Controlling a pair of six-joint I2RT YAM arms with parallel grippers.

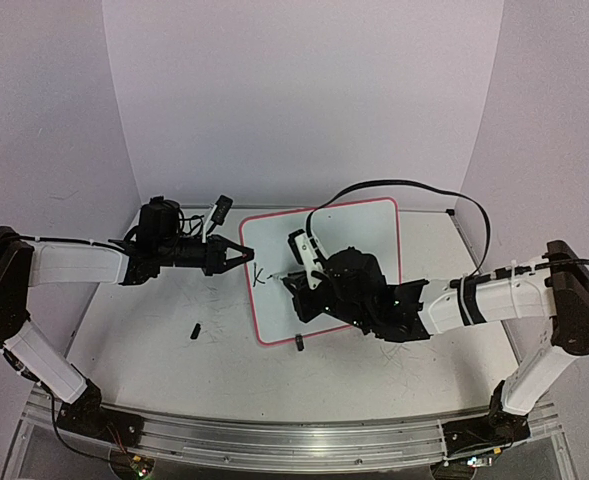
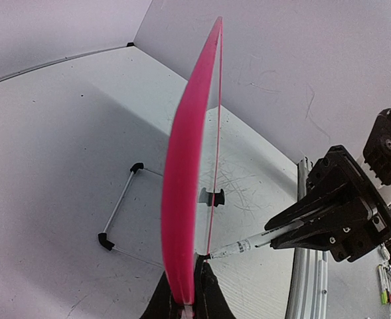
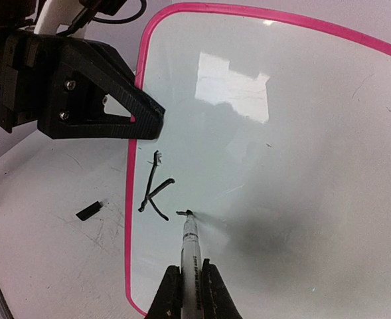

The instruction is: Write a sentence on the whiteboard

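The whiteboard point(image 1: 359, 228), white with a pink border, stands tilted in the middle of the table. My left gripper point(image 1: 242, 254) is shut on its left edge; in the left wrist view the pink edge point(image 2: 185, 199) runs up from between the closed gripper point(image 2: 185, 300). My right gripper point(image 1: 299, 290) is shut on a white marker point(image 3: 190, 256). Its tip touches the board beside a black "K" point(image 3: 153, 189) and a short new stroke point(image 3: 182, 212). Only that much of the sentence shows. The marker point(image 2: 248, 244) and my right gripper point(image 2: 334, 219) also show in the left wrist view.
A black marker cap point(image 1: 195, 329) lies on the table left of the board and shows in the right wrist view point(image 3: 89, 211). A black clip foot point(image 1: 299, 343) sits at the board's near edge. A thin wire stand with black ends point(image 2: 119, 212) lies behind the board.
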